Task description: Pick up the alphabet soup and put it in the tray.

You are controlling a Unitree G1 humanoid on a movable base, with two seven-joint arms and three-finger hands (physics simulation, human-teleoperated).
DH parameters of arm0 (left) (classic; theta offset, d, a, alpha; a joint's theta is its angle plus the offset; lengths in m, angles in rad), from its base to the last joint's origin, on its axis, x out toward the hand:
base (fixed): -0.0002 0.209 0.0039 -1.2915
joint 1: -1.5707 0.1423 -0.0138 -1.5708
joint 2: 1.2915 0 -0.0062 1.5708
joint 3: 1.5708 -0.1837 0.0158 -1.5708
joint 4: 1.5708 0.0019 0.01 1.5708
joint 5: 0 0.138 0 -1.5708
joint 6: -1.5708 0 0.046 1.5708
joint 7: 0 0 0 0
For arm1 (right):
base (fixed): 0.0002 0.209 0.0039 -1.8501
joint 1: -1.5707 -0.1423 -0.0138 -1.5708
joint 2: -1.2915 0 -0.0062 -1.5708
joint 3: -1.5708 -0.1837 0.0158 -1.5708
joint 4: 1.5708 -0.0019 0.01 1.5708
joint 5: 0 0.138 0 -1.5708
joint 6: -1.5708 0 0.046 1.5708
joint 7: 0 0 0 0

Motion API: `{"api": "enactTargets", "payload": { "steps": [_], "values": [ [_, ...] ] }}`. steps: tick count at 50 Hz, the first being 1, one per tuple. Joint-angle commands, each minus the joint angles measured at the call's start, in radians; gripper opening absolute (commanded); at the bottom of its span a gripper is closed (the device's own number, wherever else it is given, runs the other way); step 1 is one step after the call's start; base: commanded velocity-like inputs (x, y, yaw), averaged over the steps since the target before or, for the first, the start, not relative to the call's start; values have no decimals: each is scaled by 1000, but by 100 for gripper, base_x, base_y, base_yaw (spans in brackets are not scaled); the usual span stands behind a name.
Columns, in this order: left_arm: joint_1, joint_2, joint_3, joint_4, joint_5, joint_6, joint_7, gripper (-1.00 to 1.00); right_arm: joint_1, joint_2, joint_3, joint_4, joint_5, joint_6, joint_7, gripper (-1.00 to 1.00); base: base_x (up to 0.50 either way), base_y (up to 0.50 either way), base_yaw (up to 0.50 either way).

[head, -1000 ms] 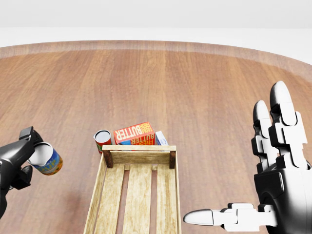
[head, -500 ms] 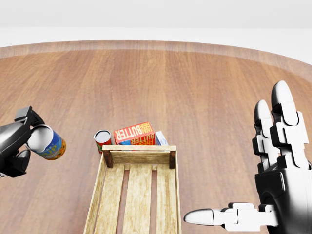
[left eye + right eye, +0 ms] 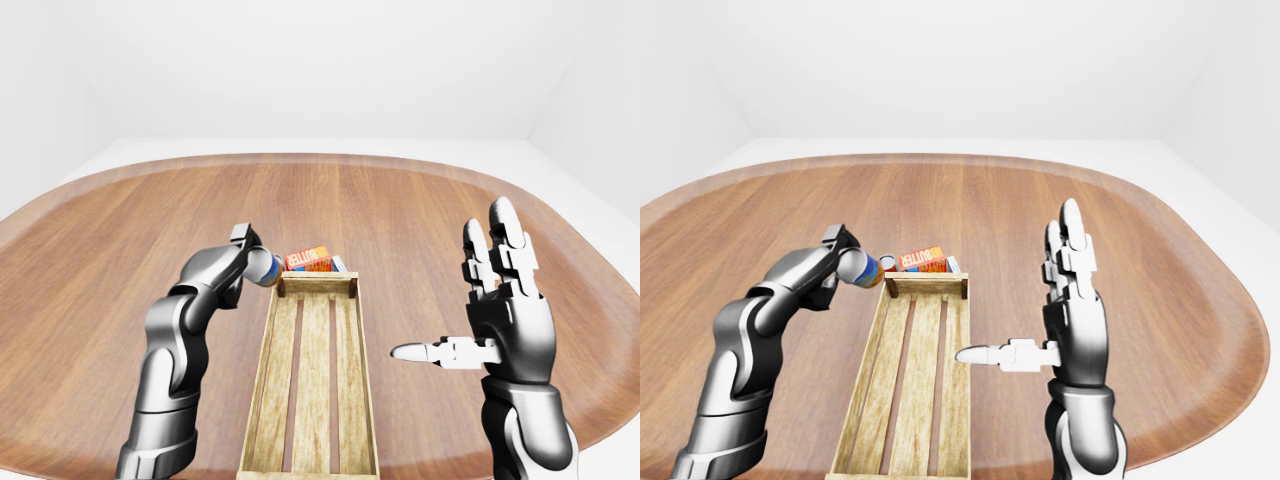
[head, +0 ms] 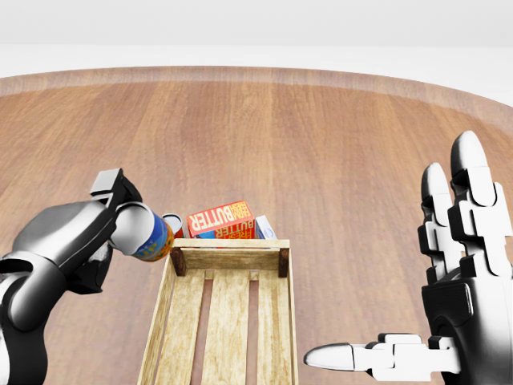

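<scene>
One can, the alphabet soup (image 4: 148,233), is held in the left hand (image 4: 96,233), fingers closed round its side, airborne just left of the tray (image 4: 160,337) at its far left corner. The can looks rigid, smooth and probably moderately heavy (a slip risk); a grip across the cylindrical wall suits it. The right hand (image 4: 453,321) hangs idle, fingers spread, thumb out. A butter box (image 4: 220,220) and a second can (image 4: 170,222) lie against the tray's far end wall. Toward the table's near edge, the tray interior is unoccupied, leaving room to lower.
</scene>
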Motion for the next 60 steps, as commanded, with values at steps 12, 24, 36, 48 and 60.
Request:
{"api": "enactTargets", "payload": {
  "steps": [12, 24, 36, 48, 60],
  "values": [
    [108, -161, -159, -10, 101, -39, 0, -100, 7, 3, -14, -8, 11, 0, 4, 100, 0, 0, 0],
    [116, -185, -201, 121, 131, -63, 88, -100, 5, 3, -9, -10, 7, 0, 1, 100, 0, 0, 0],
    [90, -207, -229, 216, 160, -51, 115, -100, 6, 3, -9, -13, 8, 0, 2, 100, 0, 0, 0],
    [47, -204, -237, 427, 162, -68, 250, -100, 6, 2, 1, -14, 2, 0, 0, 100, 0, 0, 0],
    [-7, -201, -232, 519, 156, -53, 261, -100, 0, 1, -4, -2, 7, 0, 0, 100, 0, 0, 0]
  ]
}}
